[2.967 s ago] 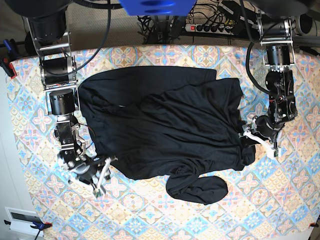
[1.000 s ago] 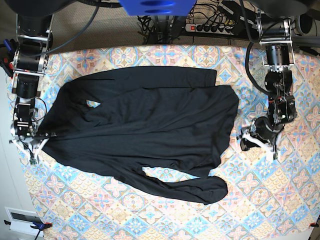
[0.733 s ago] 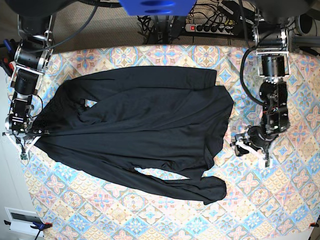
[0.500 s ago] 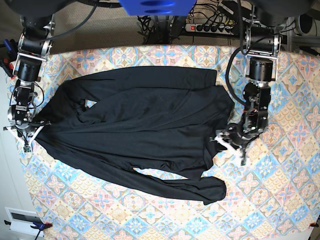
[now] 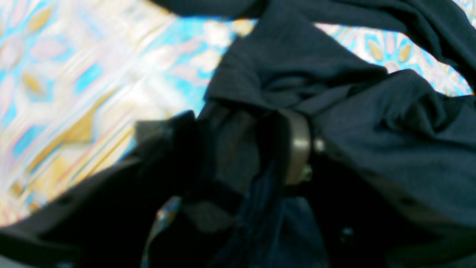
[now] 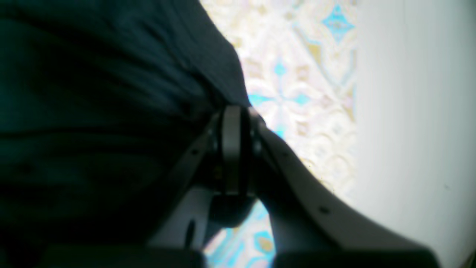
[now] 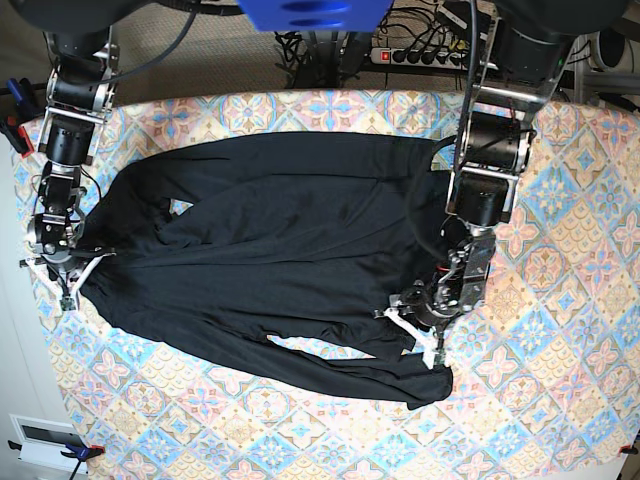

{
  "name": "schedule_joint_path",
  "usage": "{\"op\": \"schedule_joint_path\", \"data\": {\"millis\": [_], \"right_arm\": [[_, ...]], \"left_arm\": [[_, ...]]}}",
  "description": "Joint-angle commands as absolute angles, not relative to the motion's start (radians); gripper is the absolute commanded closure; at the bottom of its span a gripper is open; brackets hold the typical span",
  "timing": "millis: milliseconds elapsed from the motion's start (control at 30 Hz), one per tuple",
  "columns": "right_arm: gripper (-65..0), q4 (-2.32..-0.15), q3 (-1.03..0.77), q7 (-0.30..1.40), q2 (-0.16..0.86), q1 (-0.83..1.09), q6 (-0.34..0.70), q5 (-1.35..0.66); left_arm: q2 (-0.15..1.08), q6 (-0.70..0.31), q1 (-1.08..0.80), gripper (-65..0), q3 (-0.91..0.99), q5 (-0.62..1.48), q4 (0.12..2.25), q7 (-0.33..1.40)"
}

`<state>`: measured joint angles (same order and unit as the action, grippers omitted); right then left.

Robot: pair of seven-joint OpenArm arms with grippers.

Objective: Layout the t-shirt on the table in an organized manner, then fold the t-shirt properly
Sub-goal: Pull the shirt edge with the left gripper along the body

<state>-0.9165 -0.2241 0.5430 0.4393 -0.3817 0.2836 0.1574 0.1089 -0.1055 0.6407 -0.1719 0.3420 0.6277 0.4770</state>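
The black t-shirt (image 7: 280, 240) lies spread over most of the patterned table (image 7: 560, 330), with one sleeve trailing along the near edge. My left gripper (image 7: 412, 322) is low over the shirt's near right hem. In the left wrist view its jaws (image 5: 238, 126) stand apart, with bunched t-shirt fabric (image 5: 372, 111) between and over them. My right gripper (image 7: 68, 272) is at the shirt's left edge. In the right wrist view its fingers (image 6: 234, 111) are pressed together on the t-shirt (image 6: 111, 93), which is pulled taut.
A power strip (image 7: 420, 55) and cables lie beyond the table's far edge. The table's left edge and the pale floor (image 6: 409, 111) are right beside my right gripper. Bare patterned cloth (image 5: 74, 74) shows to the right of the shirt and along the front.
My left arm swung in from the table's right side onto the shirt's near right hem, and its jaws narrowed. The shirt's right edge crept left. My right gripper kept its hold at the left edge.
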Motion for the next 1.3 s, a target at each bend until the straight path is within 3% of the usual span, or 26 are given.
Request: {"op": "schedule_joint_path", "data": {"millis": [0, 100, 133, 333, 667, 767, 900, 1033, 1167, 1267], "right_arm": [[-0.1, -0.935, -0.228, 0.526, 0.463, -0.407, 0.275, 0.159], [-0.1, -0.934, -0.228, 0.527, 0.463, -0.407, 0.275, 0.159], [-0.1, -0.934, -0.228, 0.527, 0.463, -0.407, 0.275, 0.159], [-0.1, -0.931, -0.228, 0.527, 0.463, -0.406, 0.275, 0.159], [-0.1, -0.934, -0.226, 0.526, 0.437, -0.406, 0.275, 0.159], [-0.1, -0.934, -0.226, 0.526, 0.429, -0.406, 0.275, 0.159], [-0.1, -0.934, -0.226, 0.526, 0.429, -0.406, 0.275, 0.159], [-0.1, -0.934, -0.226, 0.526, 0.429, -0.406, 0.277, 0.159], [-0.1, -0.934, -0.226, 0.526, 0.427, -0.406, 0.277, 0.159], [-0.1, -0.934, -0.226, 0.526, 0.427, -0.404, 0.277, 0.159]], "left_arm": [[0.101, -0.114, 0.67, -19.7, -0.171, 0.318, 0.638, 0.456], [0.099, -0.113, 0.699, -1.2, -0.166, 0.249, 0.638, 0.394], [0.102, -0.11, 0.711, 0.0, -0.165, 0.234, 0.638, 0.377], [0.148, -0.018, 0.806, -0.8, -0.165, 0.219, 0.634, 0.318], [0.202, -0.012, 0.869, -0.3, -0.166, 0.219, 0.631, 0.306], [0.203, 0.004, 0.866, -5.1, -0.166, 0.217, 0.631, 0.312], [0.231, 0.12, 0.846, -21.5, -0.171, 0.217, 0.633, 0.346], [0.232, 0.104, 0.826, -33.0, -0.165, 0.231, 0.638, 0.452], [0.283, 0.079, 0.722, -36.3, -0.151, 0.308, 0.765, 0.544], [0.331, 0.079, 0.568, -36.3, -0.087, 0.432, 1.007, 0.639]]}}
